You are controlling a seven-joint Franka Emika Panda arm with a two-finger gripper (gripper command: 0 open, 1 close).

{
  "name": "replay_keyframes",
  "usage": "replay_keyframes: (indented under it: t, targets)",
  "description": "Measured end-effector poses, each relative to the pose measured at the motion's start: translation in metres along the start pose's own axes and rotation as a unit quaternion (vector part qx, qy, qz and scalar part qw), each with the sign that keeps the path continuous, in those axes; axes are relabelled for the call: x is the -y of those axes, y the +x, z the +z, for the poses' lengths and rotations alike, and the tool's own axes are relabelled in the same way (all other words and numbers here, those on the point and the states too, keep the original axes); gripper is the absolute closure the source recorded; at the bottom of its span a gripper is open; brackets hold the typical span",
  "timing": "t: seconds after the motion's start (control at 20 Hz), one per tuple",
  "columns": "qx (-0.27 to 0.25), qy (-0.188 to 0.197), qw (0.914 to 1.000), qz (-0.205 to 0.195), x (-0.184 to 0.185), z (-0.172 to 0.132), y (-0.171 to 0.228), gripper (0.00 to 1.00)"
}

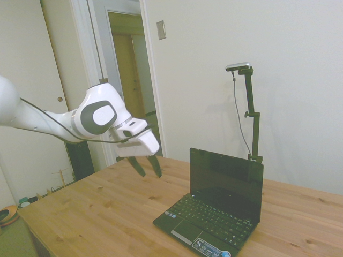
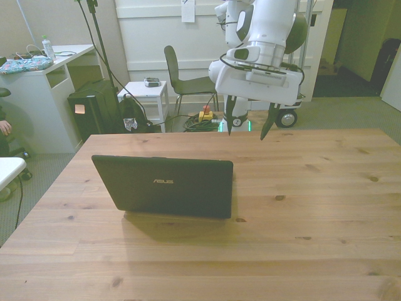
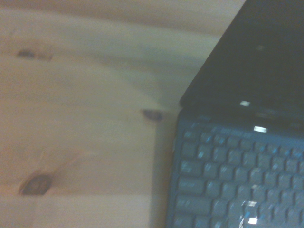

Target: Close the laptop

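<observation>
Presently, item one: the gripper [image 2: 245,125], with its two dark fingers [image 1: 138,166] spread apart and holding nothing, is hanging in the air above the table [image 2: 313,207], apart from the laptop [image 1: 217,206] and off its keyboard side, toward the front view's right.

Item two: the laptop is standing open on the table, its lid [image 2: 166,185] near upright with the logo side facing the front camera, its keyboard [image 3: 228,180] showing blurred in the wrist view.

Handling, as judged: the laptop is looking light and rigid, with a glossy, fragile screen. The hinged lid is likely turning under a gentle push. The best contact is probably the lid's top edge, pushed from the logo side toward the keyboard, sparing the glass.
</observation>
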State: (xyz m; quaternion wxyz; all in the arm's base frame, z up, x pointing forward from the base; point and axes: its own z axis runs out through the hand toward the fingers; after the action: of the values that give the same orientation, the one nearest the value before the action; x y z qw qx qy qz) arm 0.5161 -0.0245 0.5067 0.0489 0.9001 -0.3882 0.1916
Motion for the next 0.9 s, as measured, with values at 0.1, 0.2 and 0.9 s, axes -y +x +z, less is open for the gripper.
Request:
replay_keyframes:
  t: [0.1,0.2,0.9]
  targets:
    - [-0.021,0.002,0.9998,0.004,0.006,-0.006,0.028,0.0]
    - [-0.038,0.007,0.9992,0.011,0.013,-0.011,0.055,0.0]
    - [-0.044,0.051,0.995,0.074,0.031,-0.018,0.2,0.0]
